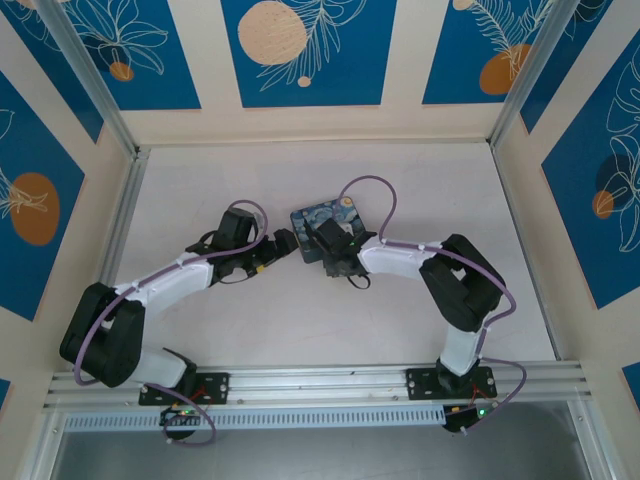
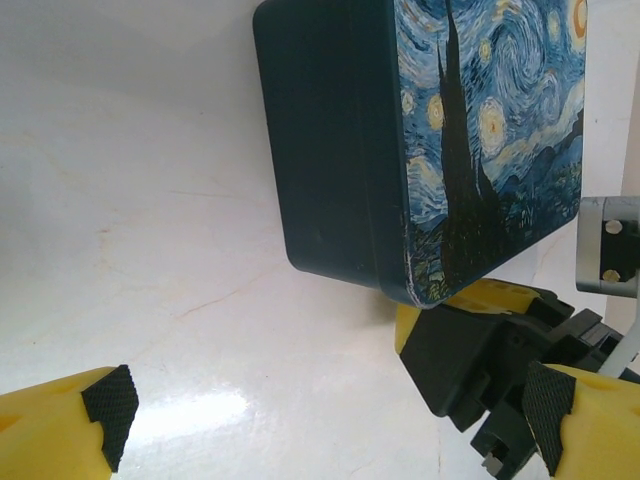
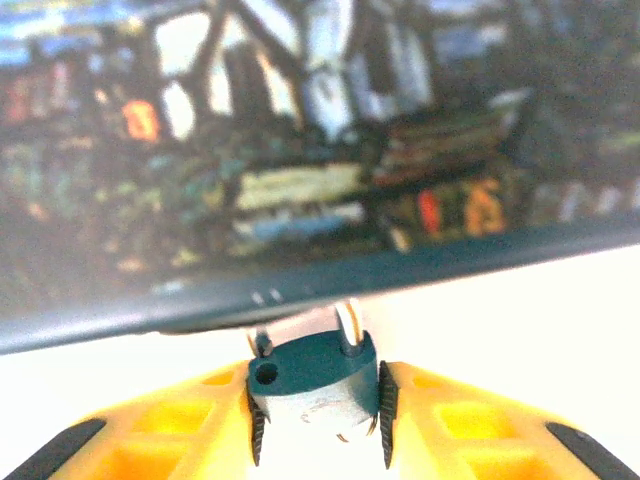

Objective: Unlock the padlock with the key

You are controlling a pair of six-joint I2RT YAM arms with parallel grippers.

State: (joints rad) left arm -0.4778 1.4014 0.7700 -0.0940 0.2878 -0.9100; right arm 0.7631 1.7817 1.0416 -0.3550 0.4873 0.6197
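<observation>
My right pincer (image 3: 320,418) clenches the padlock (image 3: 315,372) by its two flanks, just beside the edge of the painted box (image 3: 300,150), so I should squeeze squarely, hold it level and leave room for the key.

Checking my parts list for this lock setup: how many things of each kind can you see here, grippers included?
painted box: 1
padlock: 1
grippers: 2, the left gripper and the right gripper
Total: 4
</observation>
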